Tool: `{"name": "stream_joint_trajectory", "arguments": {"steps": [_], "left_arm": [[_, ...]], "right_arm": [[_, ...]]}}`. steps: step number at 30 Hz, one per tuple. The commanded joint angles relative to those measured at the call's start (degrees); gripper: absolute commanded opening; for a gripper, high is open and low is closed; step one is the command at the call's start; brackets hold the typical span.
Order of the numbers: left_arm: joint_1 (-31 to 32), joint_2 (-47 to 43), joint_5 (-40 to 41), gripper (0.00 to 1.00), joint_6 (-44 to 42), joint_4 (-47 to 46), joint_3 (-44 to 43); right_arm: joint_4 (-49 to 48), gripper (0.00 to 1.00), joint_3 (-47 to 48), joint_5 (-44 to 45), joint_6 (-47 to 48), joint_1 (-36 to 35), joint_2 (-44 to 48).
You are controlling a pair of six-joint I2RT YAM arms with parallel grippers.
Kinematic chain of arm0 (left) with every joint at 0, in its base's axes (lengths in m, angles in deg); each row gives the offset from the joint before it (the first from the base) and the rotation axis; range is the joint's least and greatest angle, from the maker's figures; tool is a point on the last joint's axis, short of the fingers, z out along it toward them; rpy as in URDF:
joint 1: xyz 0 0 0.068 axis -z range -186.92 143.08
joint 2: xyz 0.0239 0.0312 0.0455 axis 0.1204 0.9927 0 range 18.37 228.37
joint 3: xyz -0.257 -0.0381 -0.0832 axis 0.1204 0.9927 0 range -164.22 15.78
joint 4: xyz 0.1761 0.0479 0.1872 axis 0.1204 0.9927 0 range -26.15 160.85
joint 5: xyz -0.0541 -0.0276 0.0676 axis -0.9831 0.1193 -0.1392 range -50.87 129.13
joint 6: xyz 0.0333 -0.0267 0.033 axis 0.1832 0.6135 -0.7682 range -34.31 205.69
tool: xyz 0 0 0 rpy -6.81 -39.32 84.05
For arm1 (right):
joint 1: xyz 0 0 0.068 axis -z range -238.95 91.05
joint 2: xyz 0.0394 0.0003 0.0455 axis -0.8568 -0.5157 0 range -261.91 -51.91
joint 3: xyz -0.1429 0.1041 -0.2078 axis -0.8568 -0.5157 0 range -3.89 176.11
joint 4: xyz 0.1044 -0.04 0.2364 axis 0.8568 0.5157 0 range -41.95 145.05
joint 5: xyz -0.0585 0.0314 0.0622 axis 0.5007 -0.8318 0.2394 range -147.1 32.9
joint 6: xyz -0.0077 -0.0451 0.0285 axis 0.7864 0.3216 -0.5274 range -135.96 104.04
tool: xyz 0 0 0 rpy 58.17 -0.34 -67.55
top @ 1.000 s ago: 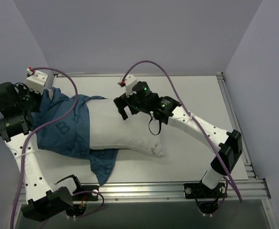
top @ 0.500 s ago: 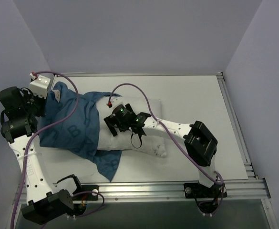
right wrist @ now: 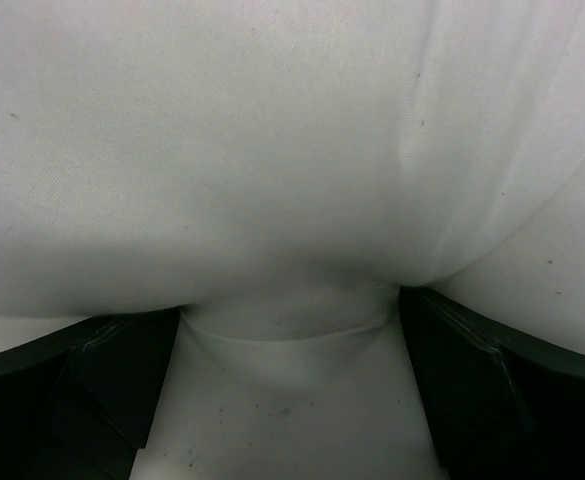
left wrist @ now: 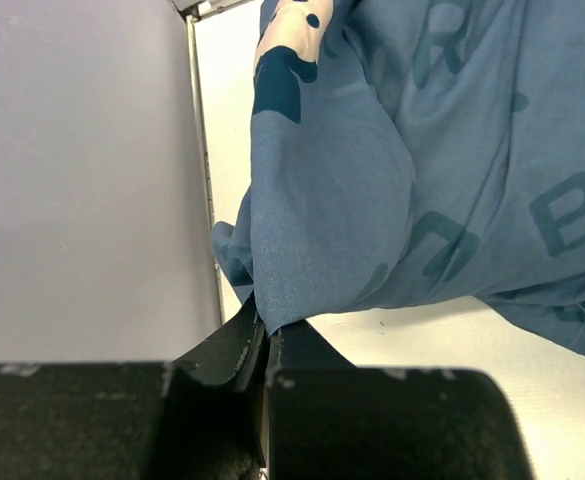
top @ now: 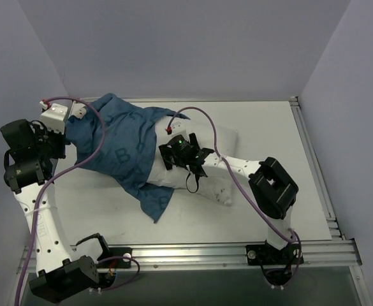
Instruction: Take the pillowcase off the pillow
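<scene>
The dark blue lettered pillowcase [top: 119, 143] still covers the left end of the white pillow [top: 221, 150], which lies across the middle of the table. My left gripper [top: 69, 127] is shut on an edge of the pillowcase [left wrist: 422, 150]. It holds that edge lifted at the far left, and the fabric hangs from its jaws [left wrist: 265, 325]. My right gripper [top: 173, 159] is open. It presses down on the bare pillow [right wrist: 272, 150] just right of the pillowcase's opening, with a fold of pillow between its spread fingers [right wrist: 290, 305].
The white table [top: 269, 127] has a metal rail along its front edge [top: 237, 252] and right side. Lilac walls close it in at the back and left [left wrist: 82, 170]. A loose corner of the pillowcase trails toward the front [top: 157, 207].
My left gripper has come down a little with the pillowcase, which now lies farther right. My right arm has come down onto the pillow, which has shifted toward the back.
</scene>
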Motion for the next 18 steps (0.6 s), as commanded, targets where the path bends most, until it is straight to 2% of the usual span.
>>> {"name": "stream_joint_trajectory", "arguments": {"steps": [1, 2, 3, 4, 6, 7, 12, 15, 16, 18], "left_arm": [[0.5, -1.7, -1.3, 0.02, 2.2, -0.6, 0.2], [0.5, -1.7, -1.3, 0.02, 2.4, -0.5, 0.0], [0.5, -1.8, -0.9, 0.02, 2.6, -0.6, -0.3], [0.5, -1.9, -0.7, 0.02, 2.8, -0.8, -1.0], [0.5, -2.0, -0.2, 0.02, 3.9, -1.5, -1.6], [0.5, -1.8, -0.1, 0.02, 4.3, -1.7, -2.4], [0.3, -1.1, 2.6, 0.02, 7.8, -3.3, -6.5], [0.0, -0.7, 7.0, 0.02, 8.6, -4.7, -10.2], [-0.4, -0.2, 8.3, 0.02, 8.6, -5.1, -11.2], [-1.4, 0.4, 10.9, 0.02, 8.3, -6.0, -15.0]], "right_arm": [[15.8, 0.97, -8.0, 0.2, -2.9, 5.4, -6.7], [15.8, 0.91, -7.9, -1.0, -2.7, 6.1, -6.5], [15.5, 0.82, -7.7, -2.0, -2.5, 6.5, -6.2], [15.0, 0.56, -7.8, -3.1, -2.4, 7.1, -5.6], [12.7, 0.27, -8.6, -7.5, -2.8, 10.0, -4.9], [11.6, 0.00, -10.4, -9.0, -3.6, 11.5, -4.0], [2.4, 0.00, -18.3, -18.8, -9.0, 24.0, 0.3], [-1.8, 0.00, -23.2, -22.9, -11.5, 30.5, 2.3], [-2.6, 0.00, -24.3, -24.1, -12.1, 35.5, 2.6], [-6.8, 0.00, -27.2, -30.9, -13.5, 40.2, 2.6]]}}
